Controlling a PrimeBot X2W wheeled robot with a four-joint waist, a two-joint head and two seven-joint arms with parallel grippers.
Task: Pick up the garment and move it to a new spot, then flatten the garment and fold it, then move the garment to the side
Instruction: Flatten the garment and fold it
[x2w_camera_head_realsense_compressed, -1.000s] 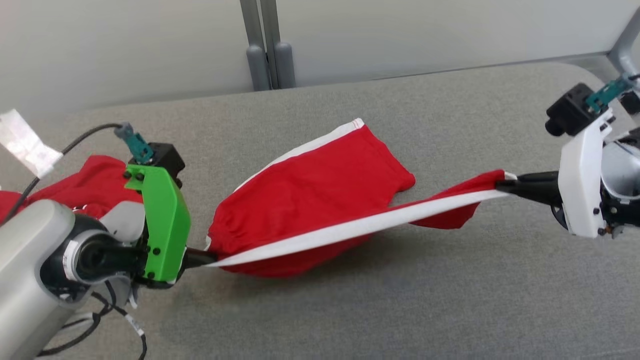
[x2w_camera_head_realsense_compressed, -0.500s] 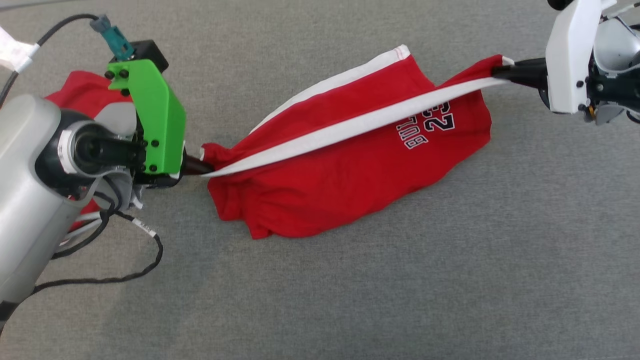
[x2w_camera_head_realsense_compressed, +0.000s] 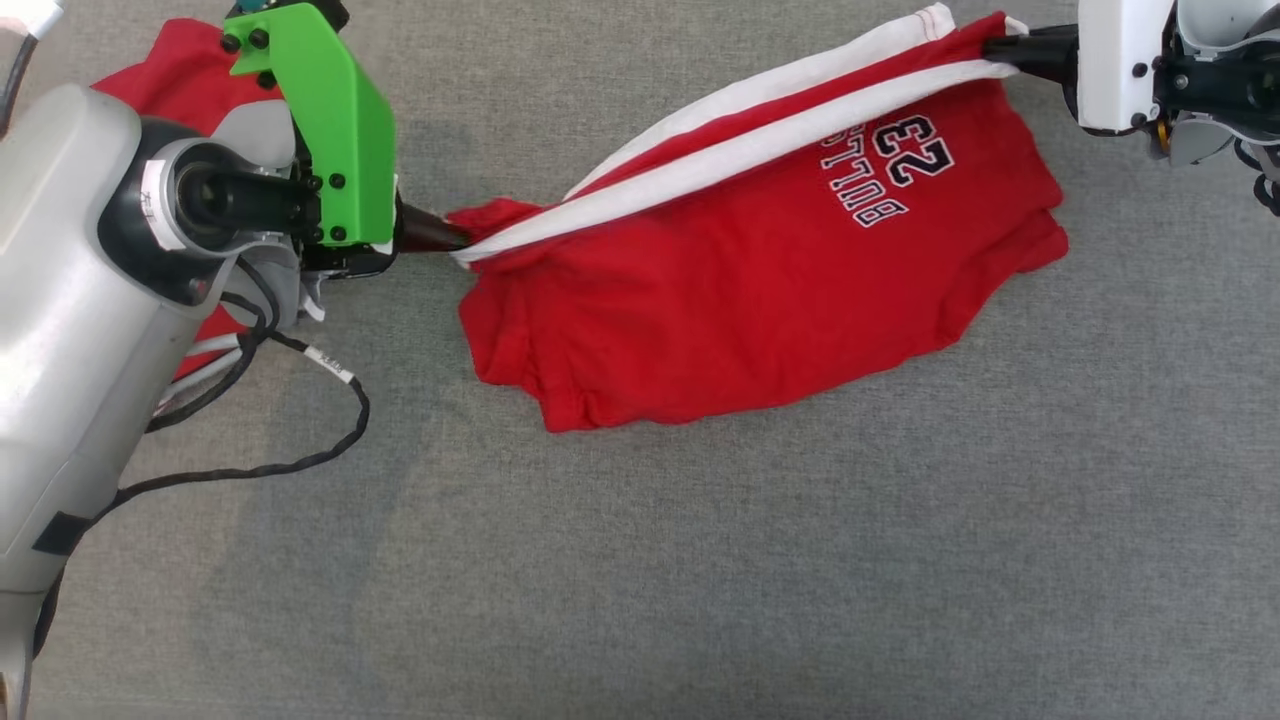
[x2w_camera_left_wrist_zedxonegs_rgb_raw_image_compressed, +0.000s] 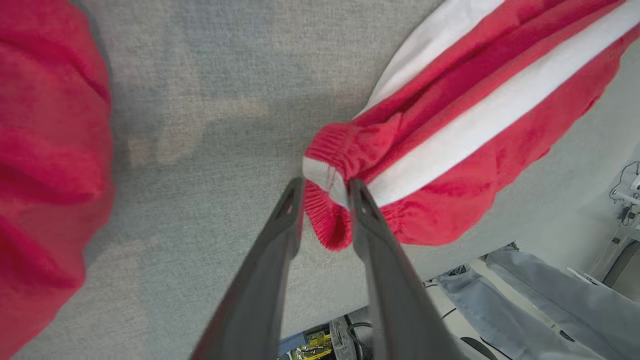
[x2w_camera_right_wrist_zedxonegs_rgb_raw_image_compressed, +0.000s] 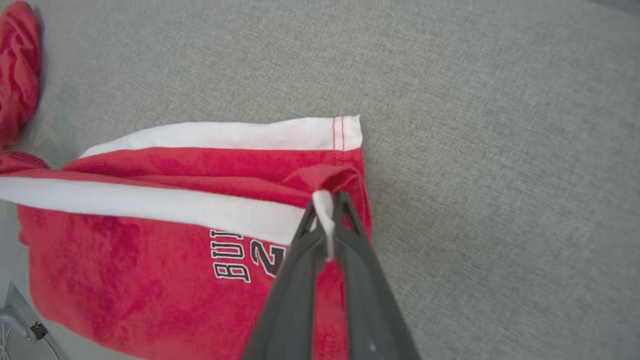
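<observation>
The garment (x2w_camera_head_realsense_compressed: 760, 270), a pair of red shorts with white side stripes and a printed number (x2w_camera_head_realsense_compressed: 900, 150), lies on the grey fabric-covered surface (x2w_camera_head_realsense_compressed: 700, 560), in the upper middle of the head view. It runs diagonally between the two grippers, its body bunched and wrinkled below one white stripe (x2w_camera_head_realsense_compressed: 720, 160).

Left gripper (x2w_camera_head_realsense_compressed: 450, 238): positioned at the waistband end of the garment. In the left wrist view the left gripper (x2w_camera_left_wrist_zedxonegs_rgb_raw_image_compressed: 326, 187) has its fingers parted, with the gathered red waistband and the end of a white stripe between the tips. Whether the fingers press the cloth cannot be determined.

Right gripper (x2w_camera_head_realsense_compressed: 995, 45): positioned at the leg-hem end, near the top right of the head view. In the right wrist view the right gripper (x2w_camera_right_wrist_zedxonegs_rgb_raw_image_compressed: 327, 200) is closed, with a fold of white cloth pinched between its fingers. The hem corner rises slightly toward the fingertips.

A second red cloth (x2w_camera_head_realsense_compressed: 150, 60) lies on the surface behind the left arm, apart from the garment. A black cable (x2w_camera_head_realsense_compressed: 300, 440) hangs from the left wrist.
</observation>
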